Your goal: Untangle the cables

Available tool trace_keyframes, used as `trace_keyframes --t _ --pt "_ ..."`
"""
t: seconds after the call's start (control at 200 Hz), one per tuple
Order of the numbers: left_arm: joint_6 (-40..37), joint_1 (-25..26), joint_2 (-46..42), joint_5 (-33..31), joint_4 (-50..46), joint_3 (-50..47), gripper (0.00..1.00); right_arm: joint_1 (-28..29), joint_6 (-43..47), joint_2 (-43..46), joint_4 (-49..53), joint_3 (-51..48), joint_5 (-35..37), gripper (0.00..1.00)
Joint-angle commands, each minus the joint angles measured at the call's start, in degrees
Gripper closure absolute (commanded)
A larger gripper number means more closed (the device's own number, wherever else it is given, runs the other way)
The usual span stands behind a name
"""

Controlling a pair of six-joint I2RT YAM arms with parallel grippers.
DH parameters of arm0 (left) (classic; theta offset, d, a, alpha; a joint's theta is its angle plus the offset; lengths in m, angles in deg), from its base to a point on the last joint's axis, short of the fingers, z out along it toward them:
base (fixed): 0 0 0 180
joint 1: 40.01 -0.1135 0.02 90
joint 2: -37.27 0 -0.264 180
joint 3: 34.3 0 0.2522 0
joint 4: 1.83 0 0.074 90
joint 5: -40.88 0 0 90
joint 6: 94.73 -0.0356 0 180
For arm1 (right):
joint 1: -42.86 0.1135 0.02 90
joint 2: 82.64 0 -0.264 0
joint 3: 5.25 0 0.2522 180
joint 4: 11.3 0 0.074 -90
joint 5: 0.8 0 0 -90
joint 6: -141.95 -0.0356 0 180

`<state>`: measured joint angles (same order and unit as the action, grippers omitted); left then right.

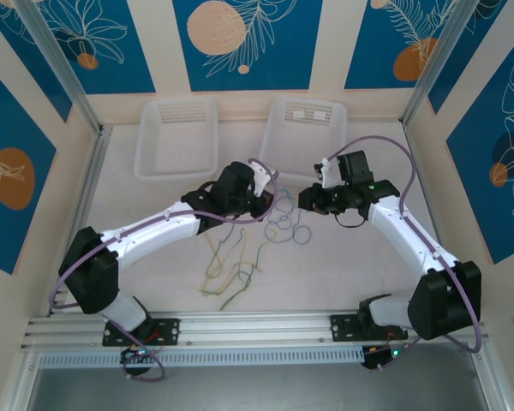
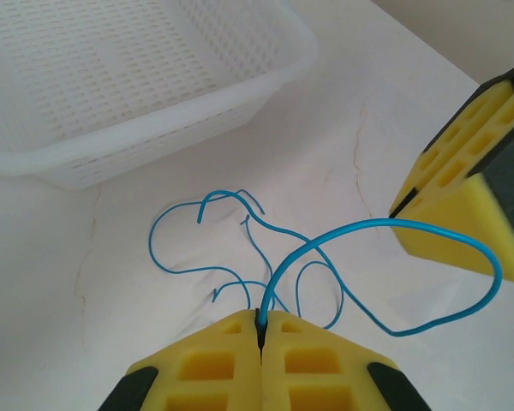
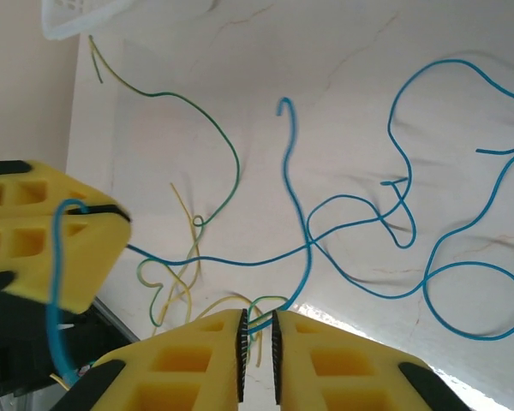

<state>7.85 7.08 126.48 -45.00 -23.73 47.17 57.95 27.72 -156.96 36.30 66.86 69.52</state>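
Several thin cables lie tangled mid-table: blue loops (image 1: 287, 221) between the two grippers, yellow and green strands (image 1: 229, 267) nearer the arms. My left gripper (image 2: 263, 324) is shut on one end of a blue cable (image 2: 360, 227), which arches up past a yellow finger (image 2: 471, 184) of the right gripper. In the top view the left gripper (image 1: 270, 190) faces the right gripper (image 1: 304, 199) closely. My right gripper (image 3: 257, 334) stands narrowly open, and a raised blue cable (image 3: 304, 231) and a green strand (image 3: 265, 301) pass beyond the fingertips. The pads do not pinch them.
Two white perforated baskets sit at the back, one left (image 1: 177, 168) and one right (image 1: 304, 99); the right one (image 2: 154, 141) lies close behind the blue loops. An aluminium rail (image 1: 257, 330) bounds the near edge. Green (image 3: 231, 163) and yellow (image 3: 184, 223) strands cross under the blue ones.
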Motion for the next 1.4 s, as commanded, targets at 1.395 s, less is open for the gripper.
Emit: trace_keyframes --t 1.395 --pt "2.7 -0.8 0.9 0.1 1.6 -1.7 1.0 4.8 -17.7 -25.4 -14.6 -7.6 13.6 0.9"
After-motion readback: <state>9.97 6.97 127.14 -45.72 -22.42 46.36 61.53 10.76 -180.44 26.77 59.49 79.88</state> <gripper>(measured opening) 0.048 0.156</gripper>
